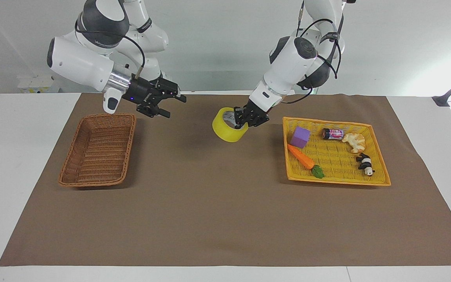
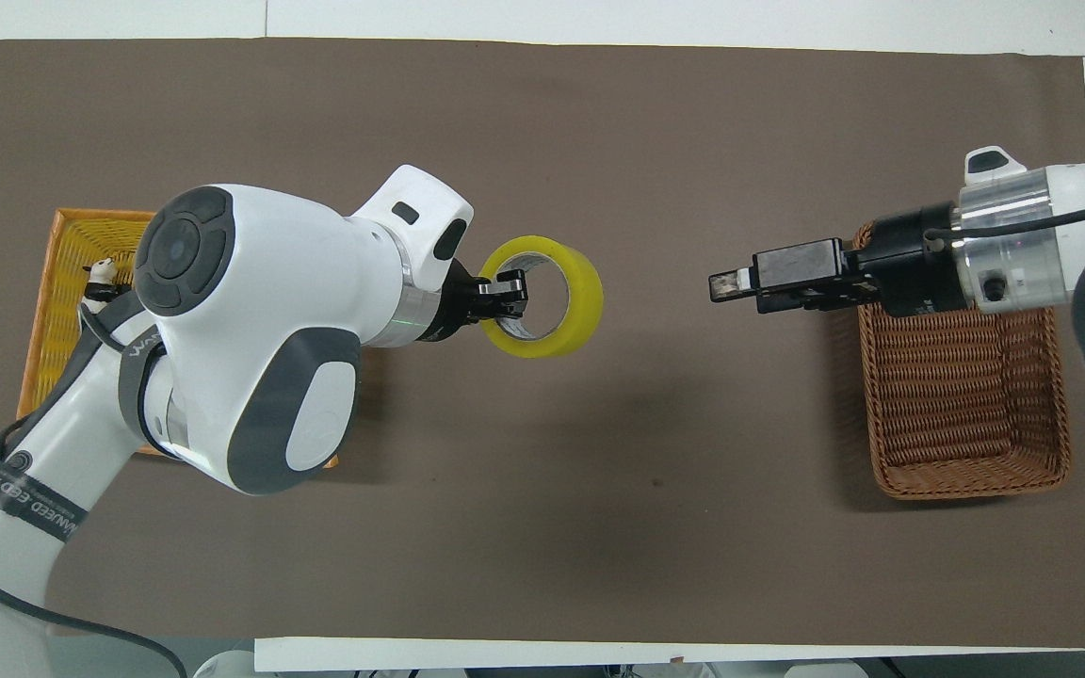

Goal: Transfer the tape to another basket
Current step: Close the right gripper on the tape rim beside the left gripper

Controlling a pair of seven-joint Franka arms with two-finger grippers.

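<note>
The yellow tape roll (image 1: 227, 132) hangs tilted over the brown mat between the two baskets. My left gripper (image 1: 243, 119) is shut on the roll's wall, with one finger inside the white core; it also shows in the overhead view (image 2: 505, 298) with the tape (image 2: 584, 282). The brown wicker basket (image 1: 108, 116) stands empty toward the right arm's end, and shows in the overhead view (image 2: 971, 485). My right gripper (image 1: 172, 105) is open and empty. It is over the mat beside the wicker basket and points toward the tape (image 2: 723, 285).
A yellow plastic mesh basket (image 1: 335, 181) toward the left arm's end holds a purple cube (image 1: 300, 136), a toy carrot (image 1: 302, 158), a small can (image 1: 332, 134), a croissant (image 1: 354, 141) and a panda figure (image 1: 365, 164). A brown mat (image 1: 210, 203) covers the table.
</note>
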